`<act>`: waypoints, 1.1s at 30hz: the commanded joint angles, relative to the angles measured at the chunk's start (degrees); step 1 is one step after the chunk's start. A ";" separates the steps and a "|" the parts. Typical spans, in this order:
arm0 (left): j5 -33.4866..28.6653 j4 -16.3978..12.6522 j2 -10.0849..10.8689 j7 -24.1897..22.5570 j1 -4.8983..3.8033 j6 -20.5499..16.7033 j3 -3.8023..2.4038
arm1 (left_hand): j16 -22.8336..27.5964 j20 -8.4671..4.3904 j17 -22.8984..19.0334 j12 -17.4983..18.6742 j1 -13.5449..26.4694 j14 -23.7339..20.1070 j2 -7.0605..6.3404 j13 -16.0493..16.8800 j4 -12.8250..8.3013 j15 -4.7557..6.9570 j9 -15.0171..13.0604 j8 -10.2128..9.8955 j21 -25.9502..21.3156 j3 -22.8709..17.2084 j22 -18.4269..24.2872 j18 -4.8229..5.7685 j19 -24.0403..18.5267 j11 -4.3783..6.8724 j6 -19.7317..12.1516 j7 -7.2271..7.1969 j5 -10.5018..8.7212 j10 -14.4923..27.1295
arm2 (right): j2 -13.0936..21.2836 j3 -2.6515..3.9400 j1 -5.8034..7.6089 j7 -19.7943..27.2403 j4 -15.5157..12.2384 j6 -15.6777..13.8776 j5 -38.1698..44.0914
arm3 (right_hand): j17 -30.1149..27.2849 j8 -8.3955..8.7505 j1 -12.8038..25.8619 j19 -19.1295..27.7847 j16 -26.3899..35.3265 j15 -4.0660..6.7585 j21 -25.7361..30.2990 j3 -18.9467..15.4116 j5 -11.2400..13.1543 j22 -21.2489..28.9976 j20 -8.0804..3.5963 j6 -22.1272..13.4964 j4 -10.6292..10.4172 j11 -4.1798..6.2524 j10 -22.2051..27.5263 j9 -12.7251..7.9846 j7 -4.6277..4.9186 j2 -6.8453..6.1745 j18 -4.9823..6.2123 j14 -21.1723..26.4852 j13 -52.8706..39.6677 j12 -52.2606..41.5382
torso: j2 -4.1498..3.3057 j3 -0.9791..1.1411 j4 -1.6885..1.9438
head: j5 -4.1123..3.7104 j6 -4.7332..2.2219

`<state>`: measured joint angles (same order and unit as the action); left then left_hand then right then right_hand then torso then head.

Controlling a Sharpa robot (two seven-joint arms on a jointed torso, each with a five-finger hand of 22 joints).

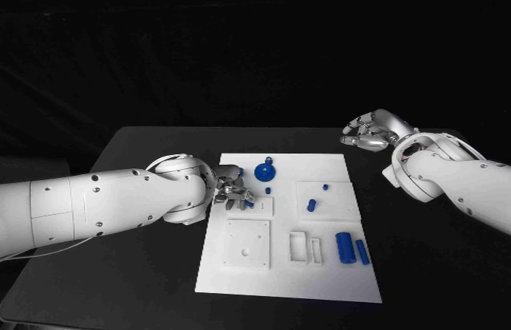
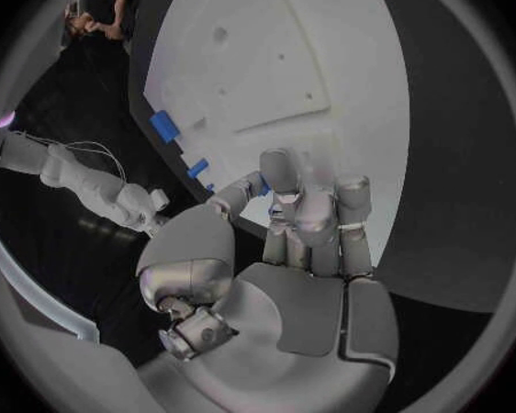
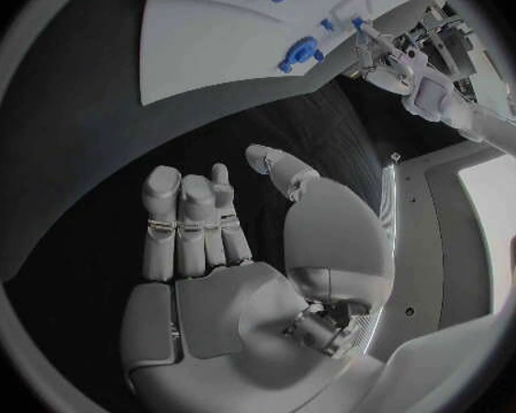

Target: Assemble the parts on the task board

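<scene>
Task board [image 1: 266,278] in mid-table, assembly judged early: blue cylinder [image 1: 344,246] and slimmer rod [image 1: 363,252] loose near front right, disc-shaped part [image 1: 264,172] loose at back. Left hand [image 1: 231,193] over board's left edge, pinching small blue part [image 2: 262,185]. Right hand [image 1: 368,132] off board, curled, holding nothing.

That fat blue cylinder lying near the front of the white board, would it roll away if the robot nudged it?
Probably. The blue cylinder lies on its round side on the flat task board, so a sideways push could roll it. It looks rigid and smooth, perhaps slippery to hold.
</scene>
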<state>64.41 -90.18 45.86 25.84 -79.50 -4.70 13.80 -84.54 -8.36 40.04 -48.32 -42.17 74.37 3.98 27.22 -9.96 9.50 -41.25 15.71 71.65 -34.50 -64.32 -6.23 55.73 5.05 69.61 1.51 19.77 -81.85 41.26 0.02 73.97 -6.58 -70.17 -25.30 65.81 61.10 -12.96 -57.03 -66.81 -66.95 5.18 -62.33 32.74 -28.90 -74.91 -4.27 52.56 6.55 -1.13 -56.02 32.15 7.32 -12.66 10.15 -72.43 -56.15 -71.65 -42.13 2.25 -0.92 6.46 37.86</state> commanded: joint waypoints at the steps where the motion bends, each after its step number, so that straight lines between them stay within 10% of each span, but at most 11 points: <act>1: 1.24 -0.40 0.07 -1.34 0.18 -3.01 -0.02 | -0.17 -6.10 -0.07 -0.29 -0.86 0.10 0.23 0.03 -4.31 1.71 0.06 0.18 0.18 -4.75 -0.09 -0.94 0.54 0.28 1.36 -0.75 0.32 0.57 | 0.00 0.01 -0.06 0.59 -0.06 0.63 0.07 | -0.07 0.04 0.13 -0.20 -0.11 -0.30 0.18 -0.28 -0.38 -0.83 -0.35 0.18 -0.09 -0.26 -0.04 -0.09 0.51 0.50 4.85 0.20 0.05 -0.20 | 0.02 0.01 -0.02 | 0.04 0.02; 33: 4.92 -0.42 -0.28 -1.93 1.53 -3.81 -0.01 | -0.17 -6.20 -0.22 -0.29 -1.47 0.12 -0.27 0.02 -3.80 1.73 0.10 0.25 0.17 -4.97 -0.08 -1.00 0.68 0.30 1.33 -0.76 0.19 0.59 | 0.06 0.01 -0.09 0.52 -0.04 0.71 -0.01 | -0.08 0.03 0.32 -0.23 -0.12 -0.30 0.19 -0.30 -0.62 -0.83 -0.35 0.17 -0.24 -0.26 -0.05 -0.12 0.51 0.65 4.85 0.18 0.08 -0.23 | -0.01 0.06 -0.07 | 0.16 0.38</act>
<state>68.37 -90.49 45.63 24.57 -78.03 -8.01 13.81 -84.54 -8.38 39.87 -48.32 -42.69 74.40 3.47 27.20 -9.56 9.53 -41.19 15.70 71.65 -34.90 -64.31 -6.63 56.12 5.05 69.72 1.40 19.78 -81.85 41.30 0.02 73.90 -6.56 -70.17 -25.24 65.71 61.11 -12.96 -56.81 -66.81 -66.95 5.18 -62.33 32.58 -29.13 -74.91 -4.27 52.58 6.40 -1.13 -56.02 32.11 7.31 -12.44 10.15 -72.43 -56.16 -71.65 -42.13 2.32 -1.02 6.67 38.17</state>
